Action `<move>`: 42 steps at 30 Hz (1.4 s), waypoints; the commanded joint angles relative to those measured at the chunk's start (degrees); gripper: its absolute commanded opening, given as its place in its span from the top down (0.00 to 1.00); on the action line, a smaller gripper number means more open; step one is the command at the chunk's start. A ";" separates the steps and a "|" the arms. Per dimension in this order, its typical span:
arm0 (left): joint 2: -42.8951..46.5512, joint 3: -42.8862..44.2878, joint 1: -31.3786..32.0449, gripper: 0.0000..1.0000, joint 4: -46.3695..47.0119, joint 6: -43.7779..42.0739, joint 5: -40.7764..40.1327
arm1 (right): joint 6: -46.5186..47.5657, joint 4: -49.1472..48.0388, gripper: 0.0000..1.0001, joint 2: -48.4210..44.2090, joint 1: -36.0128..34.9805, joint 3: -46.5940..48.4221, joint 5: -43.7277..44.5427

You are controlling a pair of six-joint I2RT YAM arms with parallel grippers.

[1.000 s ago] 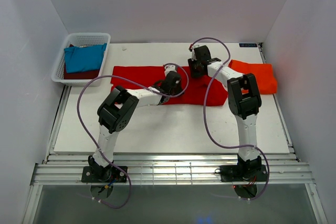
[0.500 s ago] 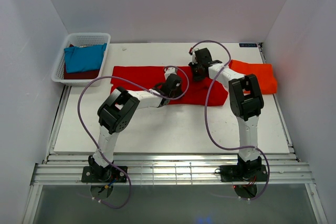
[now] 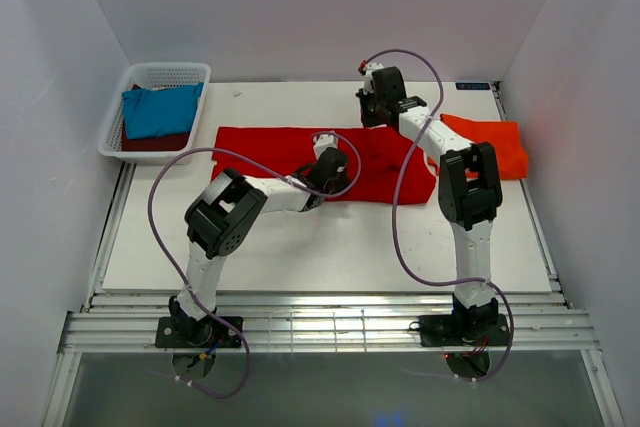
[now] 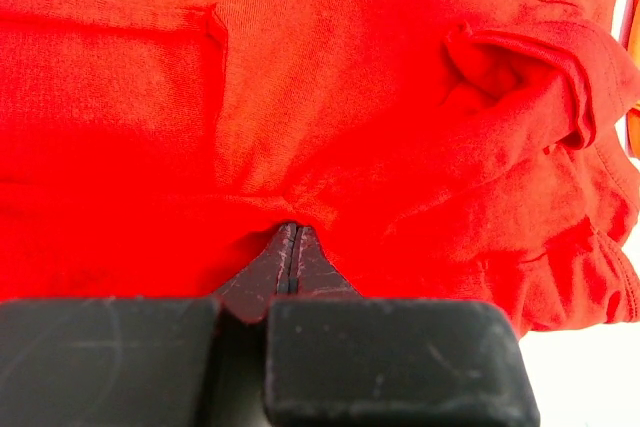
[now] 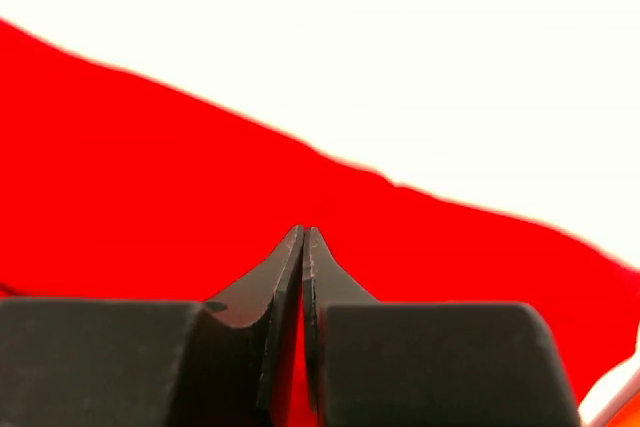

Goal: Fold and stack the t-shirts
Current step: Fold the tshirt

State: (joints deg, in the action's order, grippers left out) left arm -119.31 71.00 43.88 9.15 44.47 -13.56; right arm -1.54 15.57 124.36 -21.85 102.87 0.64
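Observation:
A bright red t-shirt [image 3: 270, 147] lies spread across the middle of the white table, with wrinkles and a bunched fold on its right half. My left gripper [image 3: 325, 155] is shut and pinches a fold of the red shirt [image 4: 330, 97] at its tips [image 4: 290, 229]. My right gripper [image 3: 368, 119] is shut and empty, raised above the red shirt [image 5: 150, 177] near its far edge [image 5: 303, 232]. An orange-red t-shirt [image 3: 490, 147] lies folded at the right. A teal-blue t-shirt [image 3: 160, 110] lies on a dark maroon one [image 3: 150, 143] in the basket.
The white mesh basket [image 3: 112, 137] stands at the back left corner of the table. White walls close in the back and both sides. Purple cables loop over both arms. The bare white tabletop [image 3: 330, 247] runs along the near side.
My right gripper has moved up and toward the back, and the red shirt lies about as before. My left gripper has shifted slightly nearer.

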 commanded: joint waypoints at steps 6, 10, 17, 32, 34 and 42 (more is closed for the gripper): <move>1.18 -1.48 1.82 1.00 -4.93 0.62 1.52 | -0.13 3.32 0.92 4.32 0.14 8.23 -2.85; 1.27 -1.83 2.26 1.00 -5.02 0.62 1.52 | 0.57 4.37 0.65 0.99 0.14 0.60 2.42; 1.09 -1.92 3.14 1.00 -5.37 1.06 1.52 | 1.28 8.06 0.62 -0.60 0.14 -4.60 4.45; 2.23 -3.06 3.85 1.00 -5.63 1.32 0.20 | 1.28 7.98 0.61 -9.22 0.05 -15.76 8.14; 2.23 -3.06 4.02 1.00 -5.63 1.41 0.20 | 1.28 7.46 0.64 -9.39 0.05 -16.82 8.06; 2.41 -3.59 4.37 1.00 -6.16 1.67 0.03 | 1.19 4.12 0.92 -7.03 0.05 -14.55 2.18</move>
State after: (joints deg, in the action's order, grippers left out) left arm -118.63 69.73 46.98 9.50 46.37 -14.52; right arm -0.80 22.96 117.27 -21.82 86.35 5.93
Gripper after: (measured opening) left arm 0.019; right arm 0.083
